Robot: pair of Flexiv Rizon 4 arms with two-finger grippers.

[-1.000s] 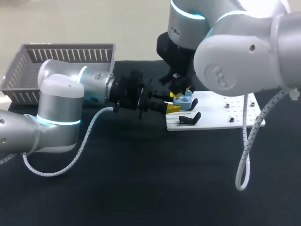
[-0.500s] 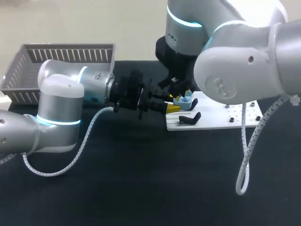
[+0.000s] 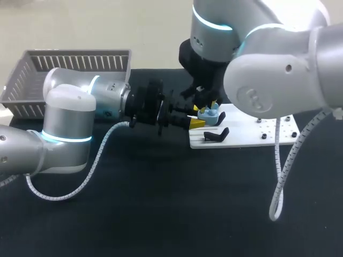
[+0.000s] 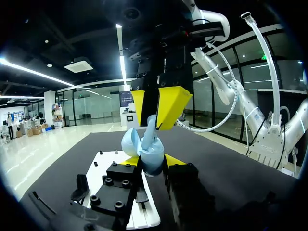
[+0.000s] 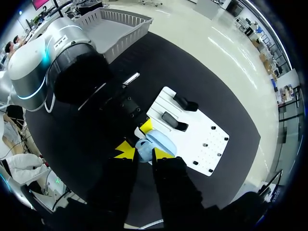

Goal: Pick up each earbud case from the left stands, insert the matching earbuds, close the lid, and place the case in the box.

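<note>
A light blue earbud case [image 3: 209,114] with its lid open is held over the far-left corner of the white stand plate [image 3: 252,128]. My left gripper [image 3: 197,116] comes in level from the left and is shut on the case body [image 4: 153,158], one yellow tip on each side. My right gripper [image 3: 210,104] hangs straight down over the case. Its yellow fingers [image 4: 173,103] pinch a small light blue piece [image 4: 150,130], apparently an earbud, which stands in the open case. In the right wrist view, the case [image 5: 161,139] lies just ahead of the right gripper [image 5: 144,153].
Two black holders [image 3: 217,135] stand on the white plate beside the case. A grey slatted basket [image 3: 69,69] sits at the table's back left. The right arm's white cable [image 3: 278,176] loops down over the table on the right.
My right gripper has stayed nearly still over the case. The left arm and the case have stayed put.
</note>
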